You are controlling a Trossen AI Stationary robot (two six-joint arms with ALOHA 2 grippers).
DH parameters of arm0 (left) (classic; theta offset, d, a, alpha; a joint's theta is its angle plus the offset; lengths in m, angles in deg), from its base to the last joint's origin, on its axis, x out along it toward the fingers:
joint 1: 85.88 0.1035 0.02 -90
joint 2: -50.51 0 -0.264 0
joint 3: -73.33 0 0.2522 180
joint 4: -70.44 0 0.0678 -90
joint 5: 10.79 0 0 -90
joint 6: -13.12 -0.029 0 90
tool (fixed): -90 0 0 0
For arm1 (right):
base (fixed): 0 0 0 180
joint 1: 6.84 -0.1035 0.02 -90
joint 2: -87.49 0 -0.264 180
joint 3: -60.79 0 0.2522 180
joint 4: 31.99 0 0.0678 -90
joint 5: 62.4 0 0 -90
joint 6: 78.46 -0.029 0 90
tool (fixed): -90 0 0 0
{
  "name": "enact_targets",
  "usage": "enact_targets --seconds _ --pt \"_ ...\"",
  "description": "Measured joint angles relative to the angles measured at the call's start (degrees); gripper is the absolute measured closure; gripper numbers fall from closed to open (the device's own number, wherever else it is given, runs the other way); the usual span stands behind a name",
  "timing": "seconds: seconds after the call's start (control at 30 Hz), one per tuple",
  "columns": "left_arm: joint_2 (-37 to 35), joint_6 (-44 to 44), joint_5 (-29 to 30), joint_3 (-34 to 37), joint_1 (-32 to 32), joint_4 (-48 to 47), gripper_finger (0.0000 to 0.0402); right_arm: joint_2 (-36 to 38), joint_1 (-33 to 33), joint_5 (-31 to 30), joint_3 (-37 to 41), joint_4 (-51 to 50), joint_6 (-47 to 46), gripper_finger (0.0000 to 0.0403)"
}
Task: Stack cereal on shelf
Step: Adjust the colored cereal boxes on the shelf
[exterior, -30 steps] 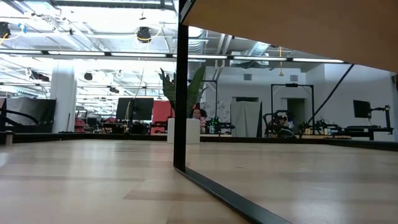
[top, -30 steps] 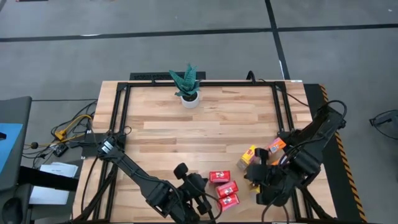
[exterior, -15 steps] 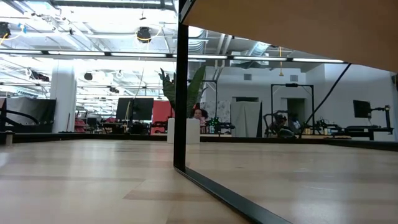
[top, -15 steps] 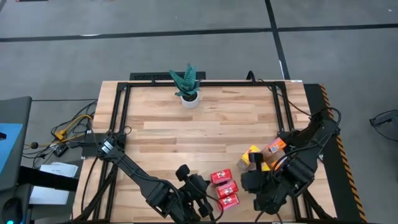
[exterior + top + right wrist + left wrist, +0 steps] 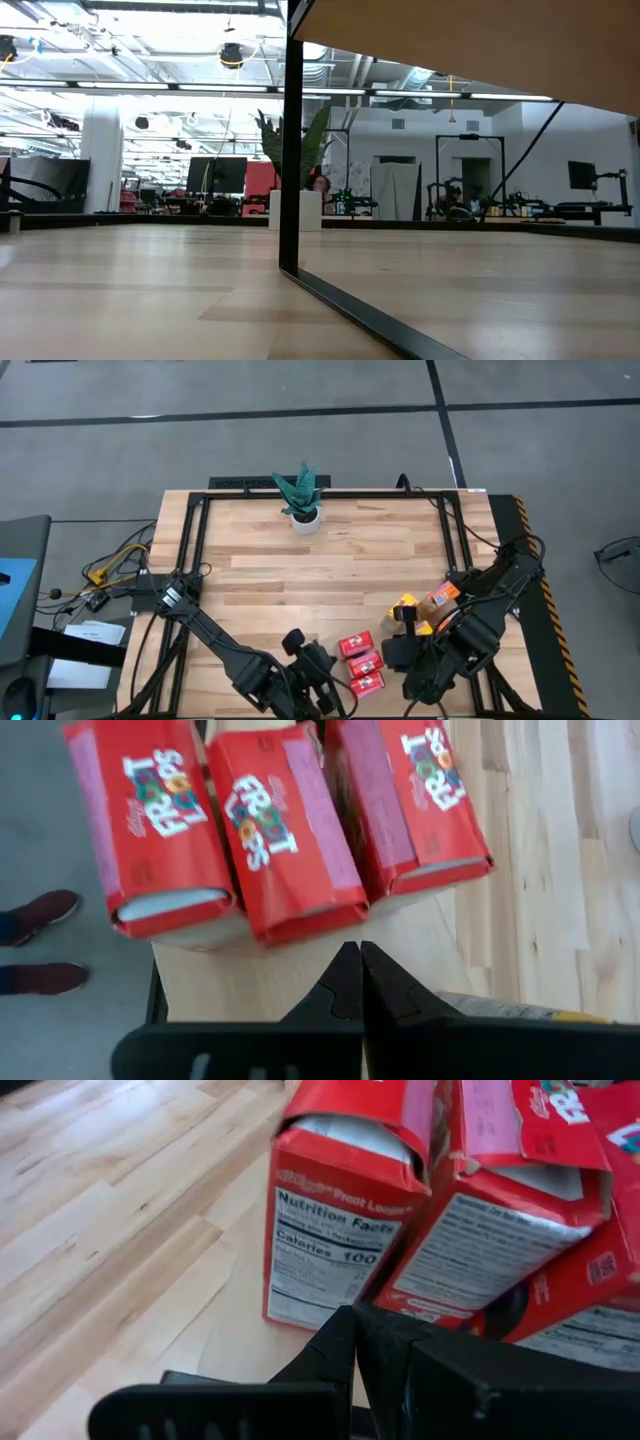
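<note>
The left gripper (image 5: 322,682) is well above the near edge of the tabletop (image 5: 330,560), a bit left of the middle. Its fingers (image 5: 345,1355) are pressed tight together and hold nothing. Just to its right stand three red cereal boxes (image 5: 358,662) in a row, side by side, upright on the wood. In the left wrist view the red boxes (image 5: 340,1230) are very close in front of the fingers, with their open flaps up.

Farther right, the right gripper (image 5: 392,652) sits just beside the red boxes. Its fingers (image 5: 352,982) are also squeezed shut, with nothing between them. In the right wrist view the three red boxes (image 5: 270,830) stand next to each other at the tabletop's edge, and two dark shoes (image 5: 40,940) stand on the grey floor past it.

A yellow box (image 5: 402,607) and an orange box (image 5: 442,596) rest on the wood near the right arm.

At the far side stands a green plant (image 5: 300,495) in a white pot.

In the low view a pale board (image 5: 470,40) with a dark edge hangs across the top.
</note>
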Motion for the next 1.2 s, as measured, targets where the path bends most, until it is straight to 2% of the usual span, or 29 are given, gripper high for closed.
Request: enact_targets --seconds 0.23,0.5,0.73,0.93,1.2 --pt "0.0 0.6 -1.5 -0.6 -0.5 0.8 0.0401 0.0 0.3 0.4 0.0 1.0 1.5 0.0396" --pt "-0.1 1.6 -7.6 -0.6 -1.3 5.2 0.0401 0.0 1.0 0.4 0.0 1.3 2.6 0.0396" --pt "0.0 1.8 -7.6 -0.6 -2.6 8.9 0.0401 0.0 1.0 0.1 0.0 1.2 4.3 0.0396" --pt "0.0 -0.7 -4.7 -0.6 -1.9 13.0 0.0401 0.0 1.0 0.1 0.0 1.2 4.8 0.0396" --pt "0.0 -3.4 -6.7 -0.6 -1.2 16.6 0.0401 0.0 1.0 -0.1 0.0 1.1 4.7 0.0396"
